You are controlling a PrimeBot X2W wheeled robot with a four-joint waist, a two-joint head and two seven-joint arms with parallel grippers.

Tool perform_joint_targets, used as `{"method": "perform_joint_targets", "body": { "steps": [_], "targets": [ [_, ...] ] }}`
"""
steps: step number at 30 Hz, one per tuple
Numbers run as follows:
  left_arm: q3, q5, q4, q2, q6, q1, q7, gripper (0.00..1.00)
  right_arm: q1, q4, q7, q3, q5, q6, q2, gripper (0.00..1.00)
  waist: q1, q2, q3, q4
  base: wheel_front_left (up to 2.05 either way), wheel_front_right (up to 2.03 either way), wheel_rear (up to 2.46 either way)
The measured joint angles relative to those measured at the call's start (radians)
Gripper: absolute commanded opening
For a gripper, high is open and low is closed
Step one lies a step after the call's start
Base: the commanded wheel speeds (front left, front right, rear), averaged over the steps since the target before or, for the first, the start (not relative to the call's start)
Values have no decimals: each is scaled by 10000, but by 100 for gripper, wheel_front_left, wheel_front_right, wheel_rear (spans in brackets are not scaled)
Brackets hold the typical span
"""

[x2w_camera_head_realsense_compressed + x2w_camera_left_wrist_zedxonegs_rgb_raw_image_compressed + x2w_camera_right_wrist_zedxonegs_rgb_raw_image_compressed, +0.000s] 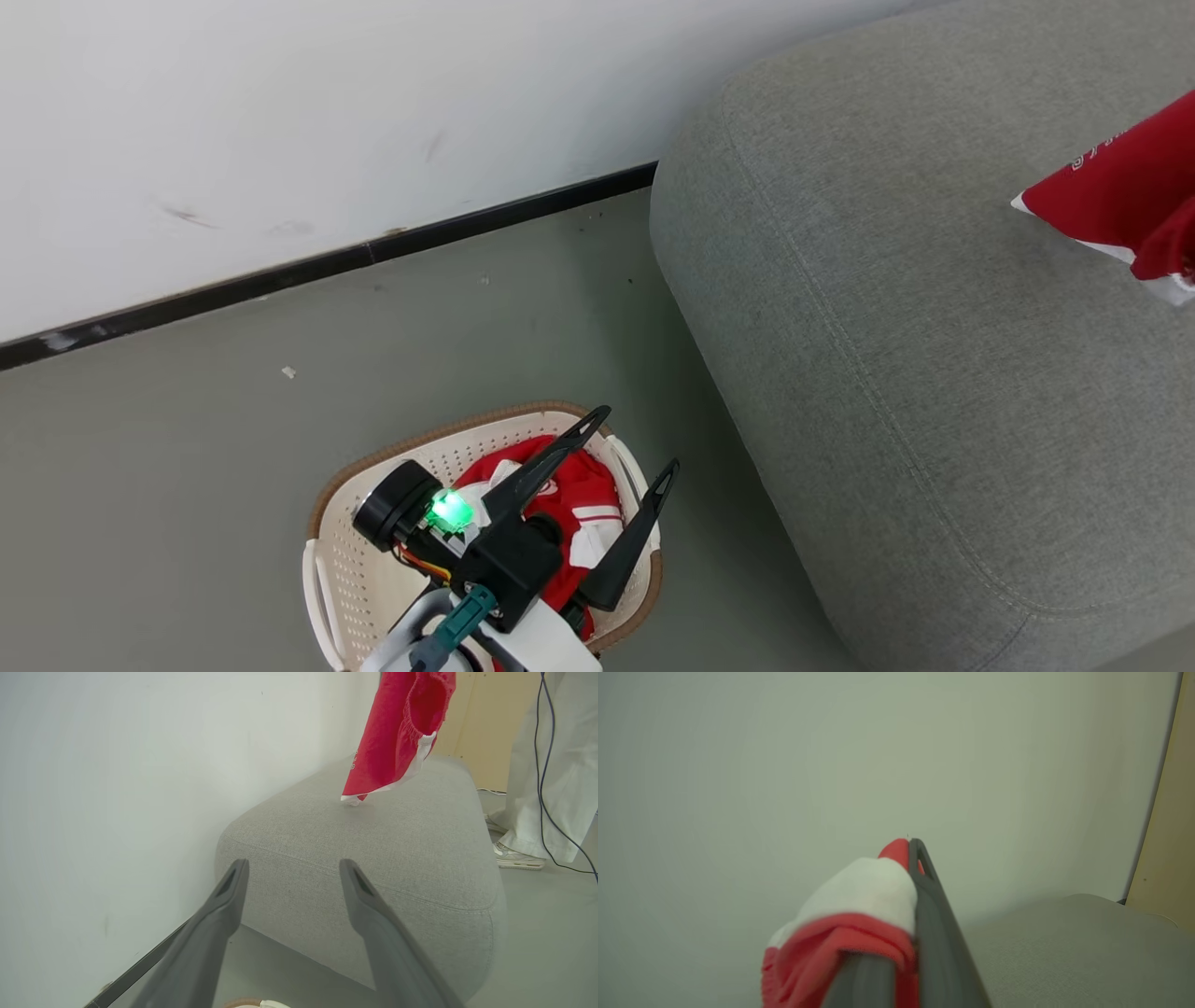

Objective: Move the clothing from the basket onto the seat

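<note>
Red clothing with white panels [574, 509] lies bunched in the cream basket [336, 569] on the floor. My left gripper [639, 439] hovers above it, open, nothing between its fingers; in the left wrist view the same gripper [294, 870] points at the grey seat [402, 858]. My right gripper [909, 845] is shut on a red and white garment [859, 896]. That garment [397, 732] hangs over the seat with its lower corner near the cushion, and it enters the head view as red clothing [1125, 201] at the right edge above the seat [934, 327].
A white wall [280, 121] with a dark skirting strip [373, 250] runs behind the basket and the seat. Grey floor [467, 327] lies between them. A person's pale trouser legs [556, 765] and shoe [516, 857] stand beyond the seat, with a dark cable [549, 788] hanging.
</note>
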Motion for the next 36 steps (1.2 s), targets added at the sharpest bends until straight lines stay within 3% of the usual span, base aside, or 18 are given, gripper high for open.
{"method": "perform_joint_targets", "body": {
  "steps": [7,18,31,34,36],
  "targets": [
    [-132,119,-134,10,-86,-307,102,100,135,798,-309,-36,-19,0,174,0,1,0,528,241,0,0,0],
    [-242,174,-199,-17,-328,-840,186,100,1423,1521,-550,-42,-15,0,1463,0,1,0,1266,523,0,0,0],
    [-176,240,-25,21,-443,-1364,165,100,2088,930,-554,-717,-232,2,2502,0,1,0,1815,496,0,0,0],
    [-171,240,25,17,-523,-1384,81,100,2455,941,-554,-926,-217,0,2715,42,1,0,1799,426,0,0,0],
    [-171,240,67,12,-525,-1386,79,100,2612,917,-554,-1005,-224,0,2771,99,0,0,1780,378,0,0,0]
  ]
}}
